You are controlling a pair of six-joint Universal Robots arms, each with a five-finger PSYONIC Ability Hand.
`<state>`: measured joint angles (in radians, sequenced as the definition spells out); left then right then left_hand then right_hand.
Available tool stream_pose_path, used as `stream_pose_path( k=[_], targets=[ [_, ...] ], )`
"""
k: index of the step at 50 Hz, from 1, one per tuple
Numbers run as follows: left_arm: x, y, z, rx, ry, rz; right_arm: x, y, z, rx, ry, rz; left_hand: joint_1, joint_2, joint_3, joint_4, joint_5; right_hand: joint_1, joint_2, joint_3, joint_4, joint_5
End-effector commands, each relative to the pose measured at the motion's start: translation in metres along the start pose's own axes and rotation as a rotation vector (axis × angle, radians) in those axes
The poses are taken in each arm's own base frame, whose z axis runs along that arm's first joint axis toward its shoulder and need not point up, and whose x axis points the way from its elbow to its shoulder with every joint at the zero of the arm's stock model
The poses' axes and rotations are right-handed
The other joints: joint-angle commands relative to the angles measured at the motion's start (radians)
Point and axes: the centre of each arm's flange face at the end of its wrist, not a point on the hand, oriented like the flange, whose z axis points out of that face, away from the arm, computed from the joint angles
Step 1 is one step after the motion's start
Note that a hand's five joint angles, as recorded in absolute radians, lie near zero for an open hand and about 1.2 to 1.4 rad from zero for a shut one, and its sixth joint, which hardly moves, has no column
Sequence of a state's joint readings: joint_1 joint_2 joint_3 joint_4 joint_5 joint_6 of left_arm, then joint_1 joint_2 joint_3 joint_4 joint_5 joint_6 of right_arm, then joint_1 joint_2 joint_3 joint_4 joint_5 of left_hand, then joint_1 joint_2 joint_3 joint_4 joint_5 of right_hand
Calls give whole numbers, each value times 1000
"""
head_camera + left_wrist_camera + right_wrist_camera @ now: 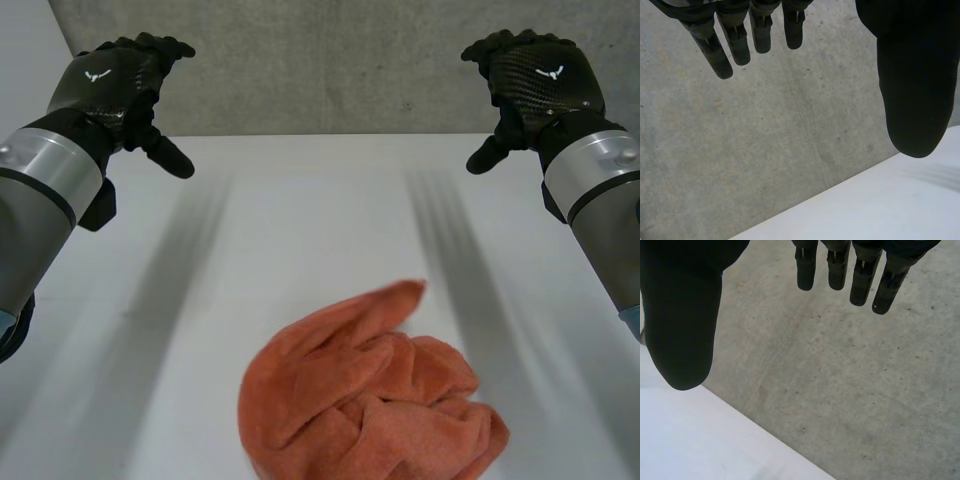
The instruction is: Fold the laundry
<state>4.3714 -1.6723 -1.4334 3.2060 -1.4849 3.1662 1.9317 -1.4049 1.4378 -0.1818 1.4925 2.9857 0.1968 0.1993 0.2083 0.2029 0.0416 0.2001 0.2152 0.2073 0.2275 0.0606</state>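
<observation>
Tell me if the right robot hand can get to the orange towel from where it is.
Probably yes. The right robot hand hangs open over the far side of the table, and only bare surface lies between it and the crumpled towel.

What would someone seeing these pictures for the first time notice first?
The crumpled orange towel stands out most, bunched in a heap on the near part of the white table. Next come the two black hands, the left hand and the right hand, open and apart toward the table's far edge, well clear of the towel, with a grey concrete wall behind.
</observation>
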Motion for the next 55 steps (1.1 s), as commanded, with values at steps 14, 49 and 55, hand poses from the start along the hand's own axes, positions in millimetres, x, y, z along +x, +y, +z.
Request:
stream_pose_path(
  k=[14, 49, 55],
  targets=[
    [52, 47, -37, -266, 422, 179, -20, 40, -41, -543, -257, -152, 31, 29, 20, 25, 12, -26, -41, -33, -53, -61],
    [34, 147, -41, -615, 406, 300, -89, 66, -43, -297, -401, 63, 2, 0, -9, -4, -17, 1196, 1181, 1189, 1169, 1161],
    [32, 160, -51, -662, 422, 271, -75, 33, -43, -213, -297, 54, -21, -24, -33, -28, -41, 1196, 1181, 1189, 1169, 1161]
  ],
)
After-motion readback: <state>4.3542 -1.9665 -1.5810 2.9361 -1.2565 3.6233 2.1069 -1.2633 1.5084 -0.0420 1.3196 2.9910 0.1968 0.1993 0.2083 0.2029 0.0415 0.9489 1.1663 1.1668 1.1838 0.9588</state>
